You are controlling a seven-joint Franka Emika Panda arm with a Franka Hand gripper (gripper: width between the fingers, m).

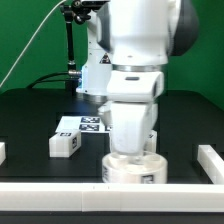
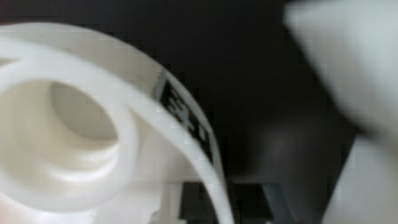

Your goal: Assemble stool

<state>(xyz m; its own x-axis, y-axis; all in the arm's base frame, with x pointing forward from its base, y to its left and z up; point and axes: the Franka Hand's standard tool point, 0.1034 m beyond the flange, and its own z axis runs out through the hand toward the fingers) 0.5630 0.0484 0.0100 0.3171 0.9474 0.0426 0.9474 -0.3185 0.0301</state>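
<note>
The round white stool seat lies on the black table near the front rail, with a tag on its side. My gripper reaches straight down onto it. In the wrist view the seat fills the left half of the picture as a thick ring with a hollow middle and a tag on its outer wall. Its rim runs between my two dark fingers, which stand close on either side of the wall. One blocky white leg with a tag lies on the table at the exterior view's left of the seat.
The marker board lies flat behind the leg. White border rails run along the front, with ends at the exterior view's right and left. A blurred white shape shows beside the seat in the wrist view.
</note>
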